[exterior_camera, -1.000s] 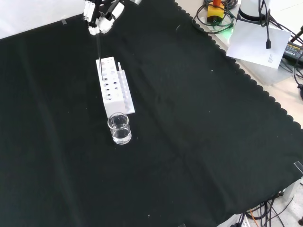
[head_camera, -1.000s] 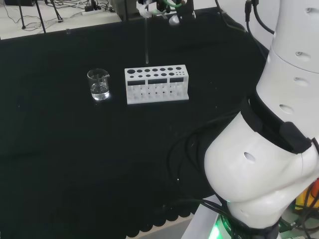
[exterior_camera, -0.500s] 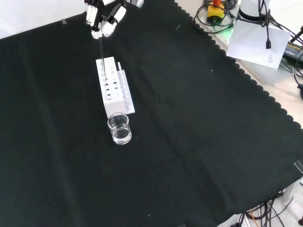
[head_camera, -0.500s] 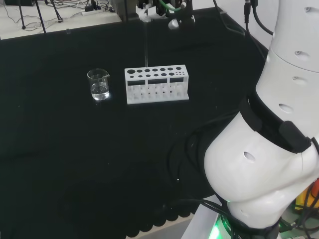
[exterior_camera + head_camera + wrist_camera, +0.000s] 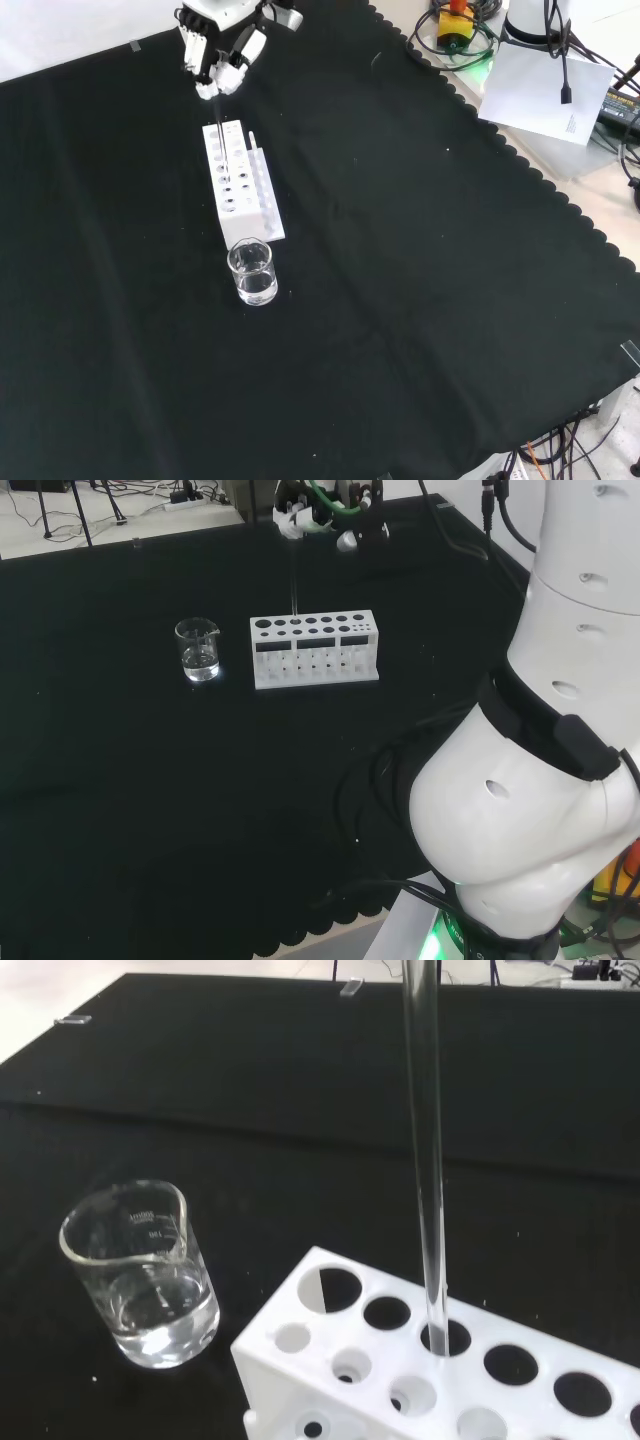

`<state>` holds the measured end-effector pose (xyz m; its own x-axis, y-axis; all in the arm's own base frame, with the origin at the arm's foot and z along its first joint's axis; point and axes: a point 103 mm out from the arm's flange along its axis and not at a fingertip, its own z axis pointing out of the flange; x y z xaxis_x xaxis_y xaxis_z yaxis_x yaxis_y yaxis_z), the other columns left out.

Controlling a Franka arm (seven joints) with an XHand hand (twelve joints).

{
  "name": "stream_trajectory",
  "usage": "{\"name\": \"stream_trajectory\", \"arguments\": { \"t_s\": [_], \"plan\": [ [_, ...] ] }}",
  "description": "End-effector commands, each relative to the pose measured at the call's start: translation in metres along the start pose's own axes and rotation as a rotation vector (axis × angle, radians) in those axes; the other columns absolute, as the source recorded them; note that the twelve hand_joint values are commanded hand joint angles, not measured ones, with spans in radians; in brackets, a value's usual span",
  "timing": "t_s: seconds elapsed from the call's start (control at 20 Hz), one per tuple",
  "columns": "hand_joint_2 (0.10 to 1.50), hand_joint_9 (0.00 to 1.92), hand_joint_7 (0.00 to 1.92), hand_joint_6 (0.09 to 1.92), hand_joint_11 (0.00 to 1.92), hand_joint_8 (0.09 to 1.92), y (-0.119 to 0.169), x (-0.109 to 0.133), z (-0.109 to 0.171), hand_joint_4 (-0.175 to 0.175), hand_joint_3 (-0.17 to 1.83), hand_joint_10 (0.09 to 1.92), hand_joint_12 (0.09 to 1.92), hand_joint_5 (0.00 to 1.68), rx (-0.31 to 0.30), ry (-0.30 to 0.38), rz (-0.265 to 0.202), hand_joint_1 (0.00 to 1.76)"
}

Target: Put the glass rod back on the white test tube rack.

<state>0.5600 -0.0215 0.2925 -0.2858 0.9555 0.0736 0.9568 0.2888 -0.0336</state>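
Fingers (image 5: 232, 62) of the hand (image 5: 222, 40) are curled and pinch the top of the glass rod (image 5: 212, 115); confirm this first in the front view. There you see the hand at the top of the view, above the far end of the white test tube rack (image 5: 240, 185). The glass rod hangs upright from the fingers, and its lower end reaches about the middle of the rack's top plate. Note the beaker (image 5: 251, 271) standing just in front of the near end of the rack; it holds a little clear liquid. Both items stand on the bench (image 5: 400, 300), which is covered in black cloth.

In the head view, locate the hand (image 5: 310, 510) at the top of the view, behind the rack (image 5: 315, 650). The rod (image 5: 292, 575) runs straight down from the hand to the back row of holes, left of the rack's middle. The beaker (image 5: 198, 649) stands to the left of the rack, near it but apart.

In the wrist view, check the rod (image 5: 426, 1150) close up. It stands upright, and its lower end sits in 1 hole of the rack (image 5: 440, 1370), in the row of larger holes. You cannot tell how deep the tip has entered. The beaker (image 5: 140, 1275) stands beside the rack's end, not touching it.
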Motion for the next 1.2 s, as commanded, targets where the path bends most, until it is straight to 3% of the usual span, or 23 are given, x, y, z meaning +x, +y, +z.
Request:
{"name": "stream_trajectory", "arguments": {
  "t_s": [0.05,1.2],
  "plan": [
    [1.11,1.62,0.99,0.60,1.65,1.32,0.004,-0.006,0.020,-0.175,0.00,0.95,0.91,1.04,0.021,0.012,0.004,1.28],
    [1.11,1.62,1.00,0.60,1.65,1.31,0.017,-0.016,0.059,-0.175,0.00,0.95,0.91,1.04,0.056,0.048,0.027,1.28]
  ]
}}
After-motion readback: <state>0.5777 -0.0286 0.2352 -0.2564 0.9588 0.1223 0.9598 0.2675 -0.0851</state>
